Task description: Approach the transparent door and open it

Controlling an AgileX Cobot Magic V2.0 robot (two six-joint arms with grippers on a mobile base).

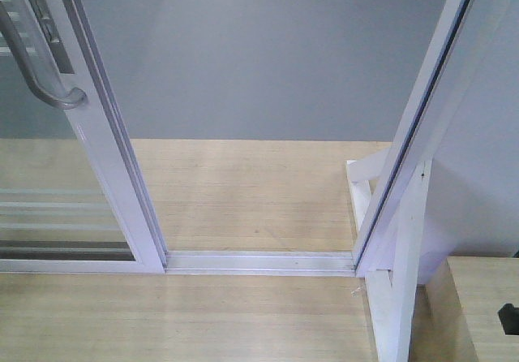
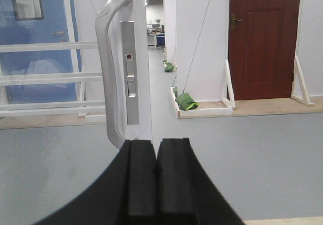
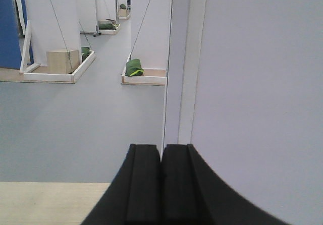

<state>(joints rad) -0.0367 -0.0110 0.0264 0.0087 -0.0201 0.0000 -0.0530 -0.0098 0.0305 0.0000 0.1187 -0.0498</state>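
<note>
The transparent door (image 1: 49, 175) stands at the left of the front view, its white frame edge (image 1: 109, 159) slid away from the right jamb (image 1: 422, 110), leaving a wide gap over the floor track (image 1: 259, 261). Its curved grey handle (image 1: 32, 66) is at the top left. In the left wrist view the handle (image 2: 107, 68) rises just beyond and slightly left of my left gripper (image 2: 156, 143), which is shut on nothing and not touching it. My right gripper (image 3: 161, 147) is shut and empty, facing the white jamb (image 3: 184, 63).
A white wooden brace (image 1: 397, 281) props the jamb at the lower right, with a pale wooden box (image 1: 478, 305) beside it. Wood flooring (image 1: 243, 191) runs through the gap to a grey floor (image 1: 259, 62). Other door stands, green sandbags (image 2: 185, 101) and a brown door (image 2: 262, 38) lie beyond.
</note>
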